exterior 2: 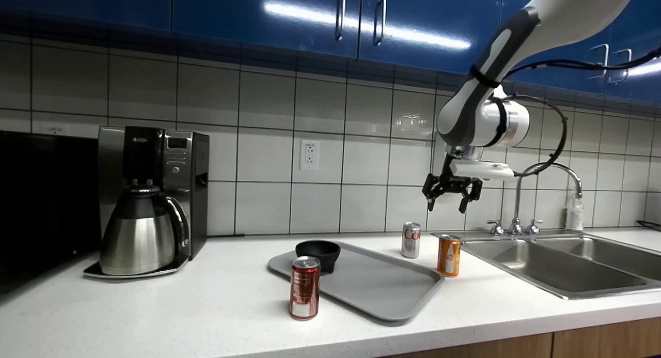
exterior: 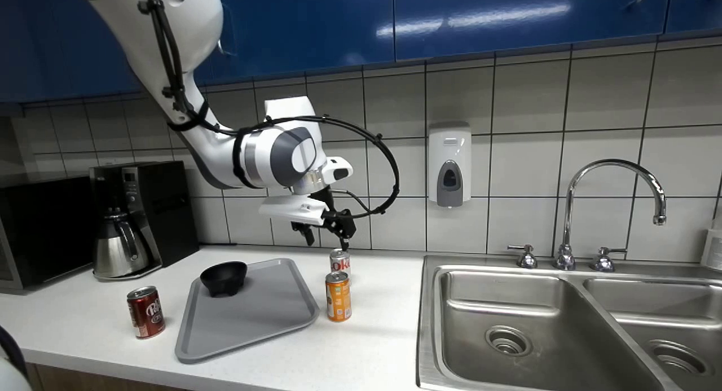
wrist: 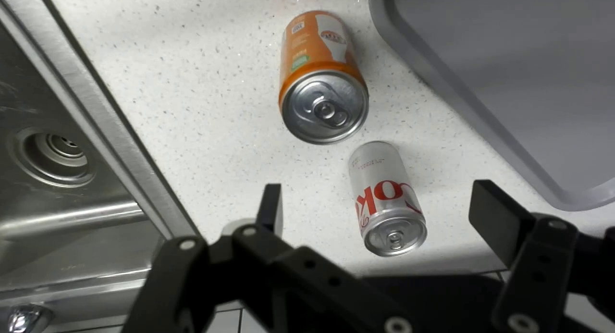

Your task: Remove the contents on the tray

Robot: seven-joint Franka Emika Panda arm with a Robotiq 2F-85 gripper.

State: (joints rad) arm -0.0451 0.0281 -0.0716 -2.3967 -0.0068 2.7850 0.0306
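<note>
The grey tray (exterior: pixel 259 317) (exterior 2: pixel 382 280) lies on the white counter, and part of it shows in the wrist view (wrist: pixel 519 73). The dark red can (exterior: pixel 146 313) (exterior 2: pixel 304 291) stands upright on the counter beside the tray. The silver-white can (exterior: pixel 339 261) (exterior 2: pixel 411 242) (wrist: pixel 382 189) and the orange can (exterior: pixel 338 298) (exterior 2: pixel 449 257) (wrist: pixel 317 44) stand upright on the counter, off the tray, on its sink side. My gripper (exterior: pixel 327 244) (exterior 2: pixel 446 209) (wrist: pixel 377 198) is open and empty, above the counter near the silver-white can, touching nothing.
A black bowl (exterior: pixel 224 278) (exterior 2: pixel 318 252) stands on the tray's far end. A steel sink (exterior: pixel 507 301) with a tall faucet (exterior: pixel 568 210) is beside the cans. A coffee maker (exterior 2: pixel 186 192) stands by the tiled wall. Blue cabinets (exterior 2: pixel 268 17) hang above the arm.
</note>
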